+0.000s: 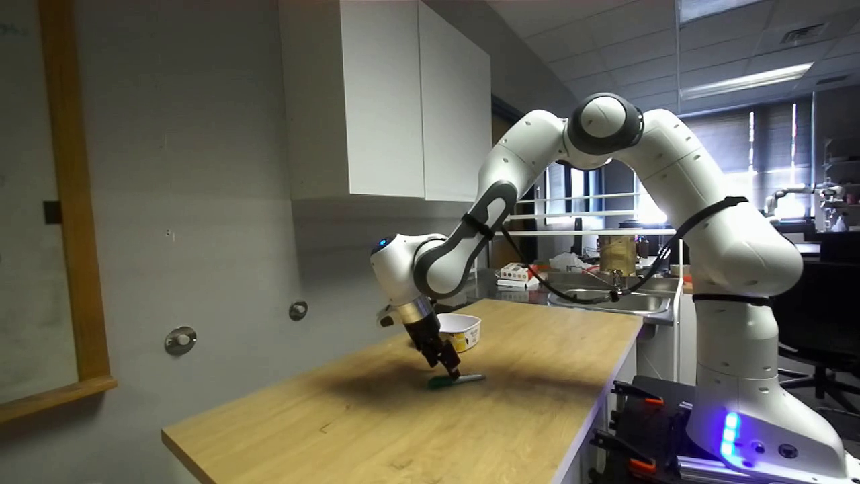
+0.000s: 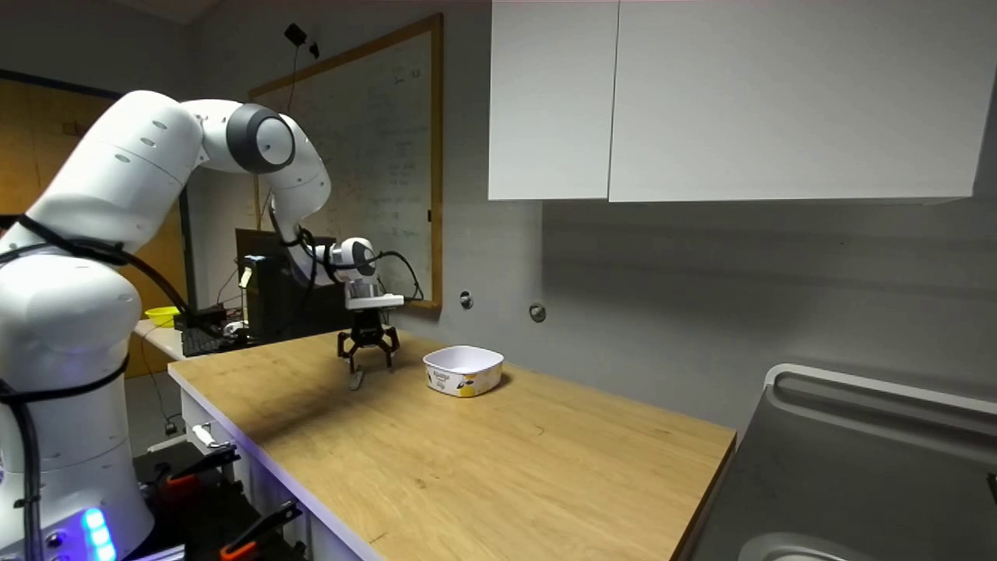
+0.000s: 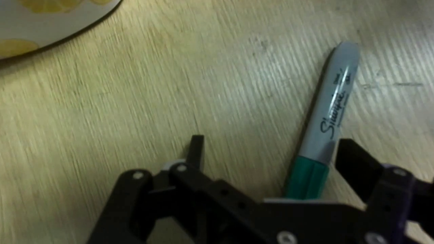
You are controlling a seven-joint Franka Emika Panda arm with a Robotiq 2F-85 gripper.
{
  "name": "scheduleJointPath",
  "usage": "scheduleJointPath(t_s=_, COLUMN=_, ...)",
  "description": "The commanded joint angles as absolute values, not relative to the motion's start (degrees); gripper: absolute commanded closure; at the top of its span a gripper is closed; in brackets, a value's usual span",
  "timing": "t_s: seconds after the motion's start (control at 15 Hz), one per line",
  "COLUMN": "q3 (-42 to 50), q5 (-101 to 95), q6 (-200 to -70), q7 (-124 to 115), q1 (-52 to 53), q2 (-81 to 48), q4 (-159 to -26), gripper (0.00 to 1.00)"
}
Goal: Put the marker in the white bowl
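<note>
Legibly (wrist view only) lettered marker [image 3: 327,113], spread end effector [image 3: 272,149], bowl [image 2: 473,382]

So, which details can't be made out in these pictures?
The marker: the tip of its green end runs behind the hand in the wrist view.
The white bowl: mostly cut off by the wrist view's top-left corner.
The whiteboard: its writing is too faint and small to read in an exterior view.
</note>
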State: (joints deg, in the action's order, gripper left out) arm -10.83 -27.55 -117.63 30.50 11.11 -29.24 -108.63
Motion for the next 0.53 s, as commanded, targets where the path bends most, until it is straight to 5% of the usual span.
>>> scheduleJointPath(t_s=0.0, q3=-10.73, q5=-26.46, q6=-119.79, q7=32.31, q1=9.8, q2=-31.53, q4=-108.4, gripper=0.0)
scheduleJointPath(t_s=0.27, q3=-10.74, q5=-25.71, q6=-120.38, q7=32.65, q1=9.11, q2=-31.94, q4=-108.84, gripper=0.0)
scheduleJointPath(t_s=0.33, q3=-10.64, q5=-25.85, q6=-120.52, q7=32.38, q1=9.25, q2=-31.91, q4=-108.84, gripper=0.25)
scheduleJointPath(t_s=0.47, q3=-10.63, q5=-25.98, q6=-120.53, q7=32.19, q1=9.39, q2=-31.78, q4=-108.85, gripper=0.31)
